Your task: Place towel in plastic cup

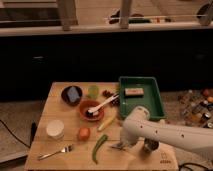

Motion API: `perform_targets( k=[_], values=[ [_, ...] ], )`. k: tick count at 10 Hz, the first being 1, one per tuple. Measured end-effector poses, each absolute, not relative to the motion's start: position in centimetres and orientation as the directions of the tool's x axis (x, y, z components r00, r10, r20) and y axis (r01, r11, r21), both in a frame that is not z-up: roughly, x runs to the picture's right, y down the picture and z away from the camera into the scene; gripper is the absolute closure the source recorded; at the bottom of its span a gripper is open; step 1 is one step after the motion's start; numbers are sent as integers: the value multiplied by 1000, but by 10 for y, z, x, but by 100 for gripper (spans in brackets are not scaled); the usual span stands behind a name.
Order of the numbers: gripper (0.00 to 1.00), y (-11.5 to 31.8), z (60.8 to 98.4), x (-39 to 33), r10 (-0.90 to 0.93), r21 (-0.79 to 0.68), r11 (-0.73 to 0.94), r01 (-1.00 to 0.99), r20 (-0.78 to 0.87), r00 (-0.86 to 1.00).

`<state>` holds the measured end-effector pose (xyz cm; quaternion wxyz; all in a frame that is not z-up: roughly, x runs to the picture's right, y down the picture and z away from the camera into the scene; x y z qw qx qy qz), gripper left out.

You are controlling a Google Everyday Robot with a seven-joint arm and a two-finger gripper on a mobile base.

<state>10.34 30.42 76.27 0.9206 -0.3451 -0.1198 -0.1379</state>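
Observation:
The grey-blue towel [119, 146] lies on the wooden table [50, 112] near its front edge; only a small part shows left of my arm. My gripper [128, 144] is at the end of the white arm [150, 129] that comes in from the lower right, down over the towel. A pale green cup [93, 91] stands at the back of the table and a white cup [55, 129] at the front left; I cannot tell which one is the plastic cup.
A dark bowl with a blue square piece [73, 94] is at the back left. A red bowl with a white spoon [91, 109], an orange fruit [84, 133], a green chili [99, 147] and a fork [55, 151] lie left of the gripper. A green tray [150, 102] is at the back right.

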Motion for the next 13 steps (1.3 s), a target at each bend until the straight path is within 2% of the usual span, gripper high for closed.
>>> perform_targets(
  k=[5, 8, 13],
  values=[
    [100, 275, 731, 100, -199, -573, 731, 370, 339, 920],
    [100, 261, 724, 107, -201, -551, 745, 376, 352, 914],
    [100, 212, 715, 115, -211, -503, 779, 374, 351, 912]
  ],
)
